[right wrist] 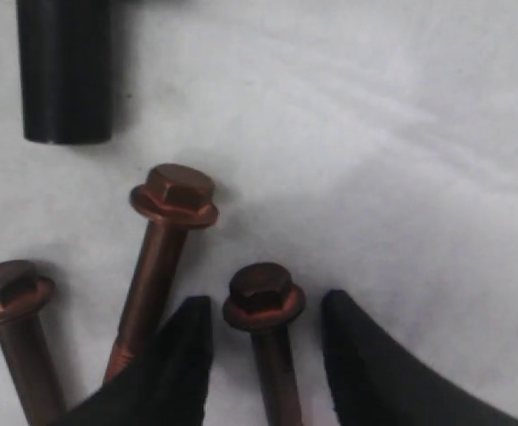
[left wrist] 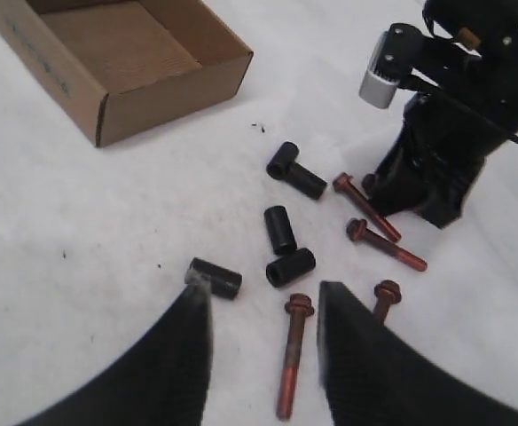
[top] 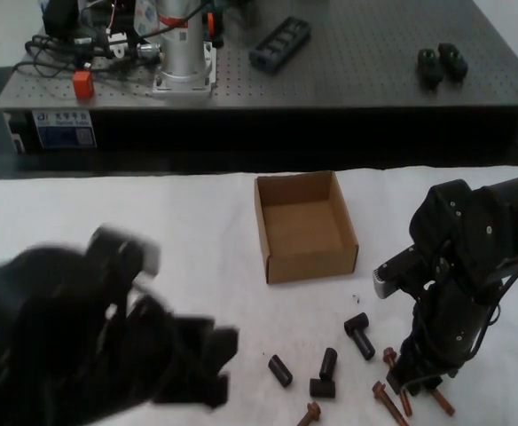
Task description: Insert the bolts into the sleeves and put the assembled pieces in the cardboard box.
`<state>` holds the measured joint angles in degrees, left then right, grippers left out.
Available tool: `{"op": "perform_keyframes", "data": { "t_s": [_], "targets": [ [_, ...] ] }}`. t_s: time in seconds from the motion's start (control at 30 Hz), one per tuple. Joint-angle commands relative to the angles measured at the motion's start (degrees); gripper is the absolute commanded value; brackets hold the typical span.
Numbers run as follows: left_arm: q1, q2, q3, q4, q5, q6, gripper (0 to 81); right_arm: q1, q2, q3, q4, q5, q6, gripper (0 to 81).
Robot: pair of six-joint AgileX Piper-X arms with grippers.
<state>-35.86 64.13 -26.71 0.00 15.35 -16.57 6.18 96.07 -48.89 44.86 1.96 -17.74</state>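
1. The right claw is down low near the front edge of the white tabletop, toward the right corner. Its two black fingers are wide apart and hold nothing.
2. A copper-coloured metal bolt with a six-sided head lies flat on the tabletop, right between those fingers. This looks like the one to pick up.
3. To do it well, I think the claw should squeeze the stem just under the head. The bolt should sit in the middle of the gap.
4. Watch out: a second copper bolt lies just beside it, and its stem runs up to one finger. It could get caught too.
5. The left claw hangs higher, open and empty, near the short black tube sleeves.
6. It could take one sleeve, so the bolt can slide in.
7. The brown cardboard box sits open near the middle of the tabletop. No finished piece lies in it yet.
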Motion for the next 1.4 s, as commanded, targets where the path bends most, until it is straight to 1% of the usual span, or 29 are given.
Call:
{"op": "perform_keyframes", "data": {
  "t_s": [0.0, 0.13, 0.27, 0.3, 0.37, 0.43, 0.5, 0.6, 0.73, 0.87, 0.93, 1.0, 1.1, 1.3, 1.37],
  "targets": [
    [0.13, 3.57, -5.36, -0.60, 0.35, 2.26, 28.8, -0.41, 1.08, 0.15, 3.63, 1.39, 0.10, 33.9],
    [0.13, 8.49, -10.19, -0.60, 0.35, 6.39, 28.8, -0.41, 1.08, 0.15, 3.40, 1.25, 0.10, 18.8],
    [0.18, 10.70, -11.80, -0.44, 0.35, 6.40, 28.8, -0.41, 1.08, 0.15, 2.59, 1.25, 0.10, 2.5],
    [0.37, 11.14, -11.79, 0.00, 0.35, 6.40, 28.8, -0.41, 1.08, 0.15, 2.73, 1.25, 0.10, 0.5],
    [0.79, 12.28, -11.84, 0.43, 0.48, 6.40, 28.8, -0.80, 1.08, 0.15, 2.89, 1.25, 0.10, 0.9],
    [1.27, 13.78, -12.26, 0.98, 2.19, 6.40, 28.8, -1.41, 1.08, 0.15, 2.60, 1.09, 0.10, 0.9],
    [1.42, 16.09, -14.60, 5.46, 3.42, 6.94, 28.8, -2.04, -0.05, 0.15, 2.48, -0.51, 1.15, 0.9],
    [1.42, 20.68, -21.18, 15.02, 4.64, 12.32, 28.8, -2.86, -3.66, 0.15, 2.80, -1.96, 2.17, 0.9],
    [1.32, 28.46, -31.69, 26.51, 6.12, 16.57, 28.8, -4.36, -10.92, 1.02, 4.43, -3.06, 2.86, 0.9],
    [-0.24, 34.61, -40.86, 35.32, 7.38, 29.82, 28.8, -6.35, -18.63, 2.88, 6.94, -3.20, 3.64, 0.9],
    [-2.18, 37.67, -44.71, 38.66, 6.43, 35.05, 28.8, -7.35, -22.35, 4.25, 7.25, -4.29, 3.95, 0.9],
    [-4.45, 40.75, -48.31, 41.22, 3.72, 33.75, 28.5, -8.33, -25.51, 5.94, 7.24, -5.45, 4.97, 0.9],
    [-6.89, 46.45, -54.70, 45.99, 1.49, 27.13, 28.4, -9.08, -28.75, 7.88, 7.71, -5.59, 5.34, 0.9],
    [-8.58, 55.94, -66.98, 54.51, 1.60, 17.48, 28.4, -9.14, -31.73, 9.88, 8.14, -5.59, 6.68, 0.9],
    [-8.62, 58.22, -69.81, 57.01, 1.60, 15.99, 28.4, -9.14, -31.97, 9.89, 8.56, -5.59, 6.66, 0.9]
  ]
}}
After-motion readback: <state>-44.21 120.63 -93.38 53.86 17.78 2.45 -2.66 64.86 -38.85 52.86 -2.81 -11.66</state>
